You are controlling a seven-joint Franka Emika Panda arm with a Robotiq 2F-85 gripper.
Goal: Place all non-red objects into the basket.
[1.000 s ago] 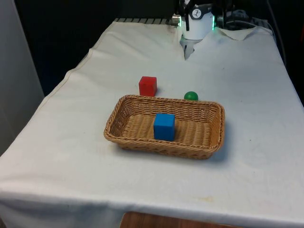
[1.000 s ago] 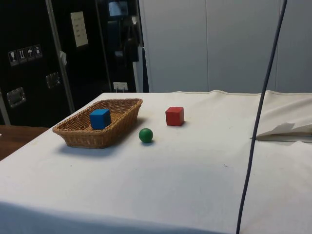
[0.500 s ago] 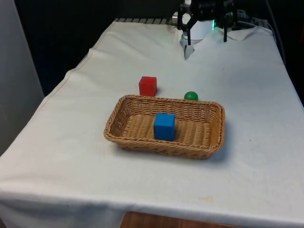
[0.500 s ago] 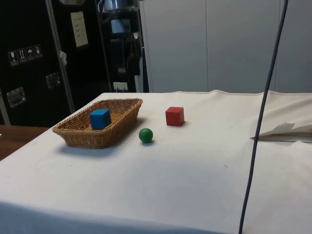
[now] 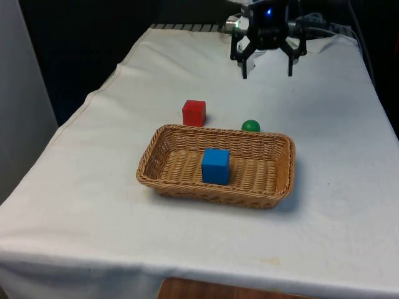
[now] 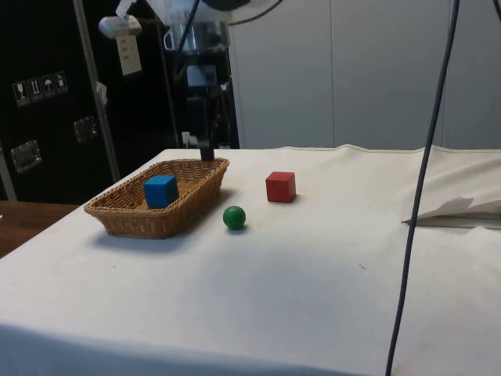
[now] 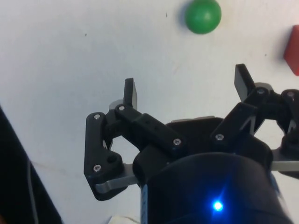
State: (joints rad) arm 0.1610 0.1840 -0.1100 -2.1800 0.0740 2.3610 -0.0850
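The gripper (image 5: 267, 67) hangs above the far end of the table (image 5: 93, 205), its two fingers spread wide with nothing between them. In the wrist view the gripper (image 7: 186, 88) shows the same wide gap over bare white cloth.

The blue cube (image 5: 216, 166) already sits inside the basket (image 5: 278, 187), roughly at its middle. The green ball (image 5: 250, 126) is the one non-red thing left outside: it lies on the cloth just beyond the basket's far long rim, near the far corner on the front view's right. The red cube (image 5: 194, 113) stands close to the same rim, a little apart from the ball toward the front view's left, and should stay where it is.

The ball looks small, smooth and hard, probably light painted wood or plastic. Being round, it may roll away if nudged, and it could squirt out of a grip that lands off centre. The safest hold would be straight down, fingers closing across its widest part, level with its middle. The basket's wall is near enough that the fingers should come in along the rim rather than across it.

A pale notice hangs on the dark cabinet (image 6: 127, 47) behind the table, but its writing cannot be read
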